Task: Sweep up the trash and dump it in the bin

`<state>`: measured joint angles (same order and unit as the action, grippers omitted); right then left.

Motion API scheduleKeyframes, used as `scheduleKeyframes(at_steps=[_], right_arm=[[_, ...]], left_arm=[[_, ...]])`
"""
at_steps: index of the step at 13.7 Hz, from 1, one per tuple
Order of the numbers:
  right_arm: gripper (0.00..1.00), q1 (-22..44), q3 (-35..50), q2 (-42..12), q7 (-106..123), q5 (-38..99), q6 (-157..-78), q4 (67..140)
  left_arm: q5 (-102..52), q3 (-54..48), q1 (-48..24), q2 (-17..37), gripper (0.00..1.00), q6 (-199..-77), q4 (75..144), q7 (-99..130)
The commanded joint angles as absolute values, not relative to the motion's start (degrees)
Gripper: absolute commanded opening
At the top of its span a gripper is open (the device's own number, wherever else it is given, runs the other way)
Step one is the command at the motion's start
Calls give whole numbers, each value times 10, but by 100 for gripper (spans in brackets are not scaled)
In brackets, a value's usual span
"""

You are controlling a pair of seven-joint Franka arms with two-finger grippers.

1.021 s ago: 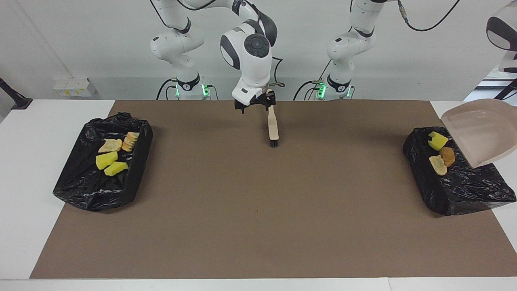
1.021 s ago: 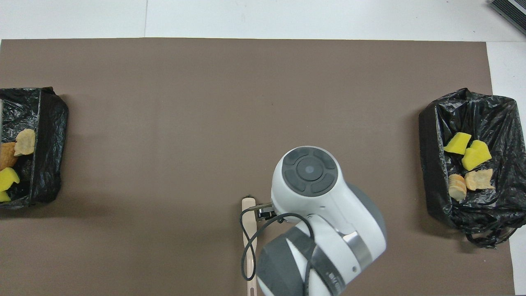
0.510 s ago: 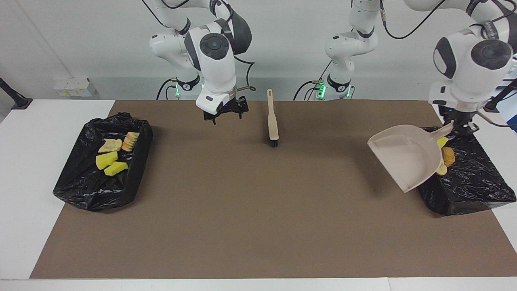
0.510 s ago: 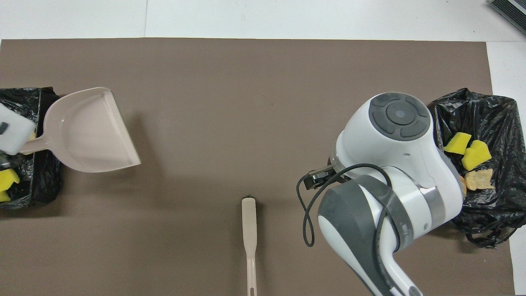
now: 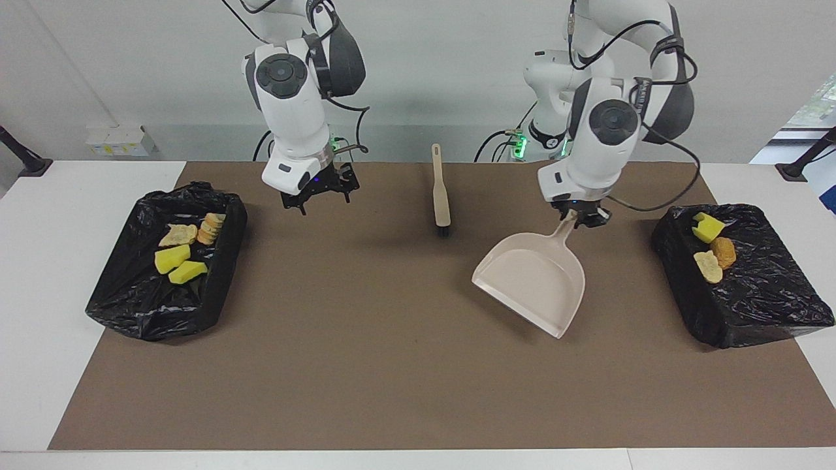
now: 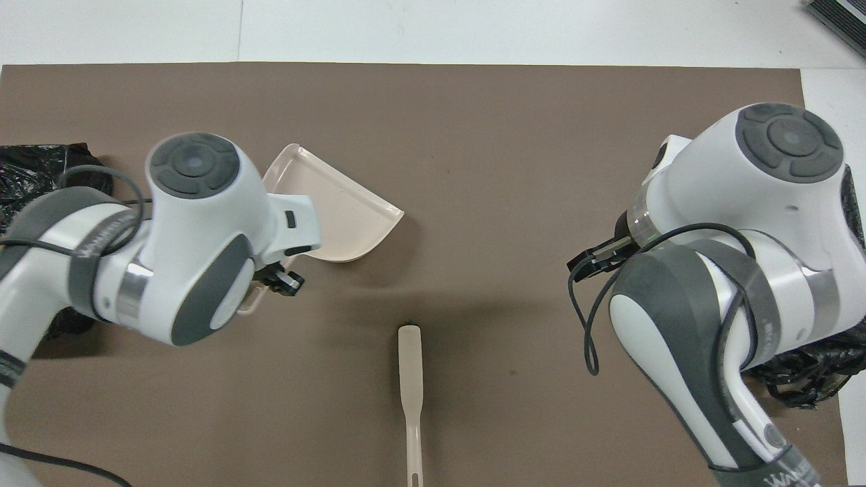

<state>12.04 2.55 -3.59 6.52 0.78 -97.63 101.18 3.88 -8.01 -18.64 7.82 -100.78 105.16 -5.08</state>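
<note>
The trash lies in two black-bagged bins. The bin [image 5: 163, 307] at the right arm's end holds yellow sponge chunks [image 5: 172, 258] and bread pieces [image 5: 179, 234]. The bin [image 5: 751, 307] at the left arm's end holds a yellow sponge [image 5: 707, 227] and brown pastry bits [image 5: 723, 251]. My left gripper [image 5: 583, 219] is shut on the handle of the beige dustpan [image 5: 535, 277] [image 6: 338, 210], which tilts down over the mat beside that bin. My right gripper [image 5: 318, 192] [image 6: 599, 253] hangs open and empty over the mat, between the brush and its bin.
The beige brush [image 5: 441, 196] [image 6: 411, 385] lies flat on the brown mat [image 5: 392, 365] between the two arms, handle toward the robots. In the overhead view the arms cover most of both bins; only bag edges [image 6: 40, 155] show.
The left arm swung the dustpan from over its bin toward the middle of the mat and lowered it. The right gripper moved away from the brush toward the right arm's bin.
</note>
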Motion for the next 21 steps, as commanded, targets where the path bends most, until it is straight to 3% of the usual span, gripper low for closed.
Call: scheduleKeyframes(at_steps=[1,7,9,12,13,14,15,17,21], right_arm=[[100,108,33,-15,88,-8,-935,1008],[100,-3,33,-16,91,-19,-945,990],[100,-13,33,-22,94,-38,-945,971],[100,-43,33,-30,85,-35,-948,933],[100,-53,32,-33,87,-33,-941,921],[100,-45,16,-33,86,-35,-941,920],[100,-31,-12,-26,86,-34,-939,920],[100,-8,-45,-24,83,-31,-923,908],[100,-15,-26,9,-6,-24,-882,897]], left_arm=[[-9,-67,-244,102,0,-1061,1049,87],[-63,-67,-318,171,0,-1197,1034,271],[-61,-67,-325,210,0,-1200,993,344],[-55,-67,-323,218,0,-1194,985,344],[-55,-67,-319,217,37,-1199,985,343],[-53,-66,-315,217,83,-1201,984,343],[-46,-65,-316,213,100,-1200,983,331],[-40,-62,-315,191,100,-1187,987,287],[2,-54,-281,142,100,-1111,1004,269]])
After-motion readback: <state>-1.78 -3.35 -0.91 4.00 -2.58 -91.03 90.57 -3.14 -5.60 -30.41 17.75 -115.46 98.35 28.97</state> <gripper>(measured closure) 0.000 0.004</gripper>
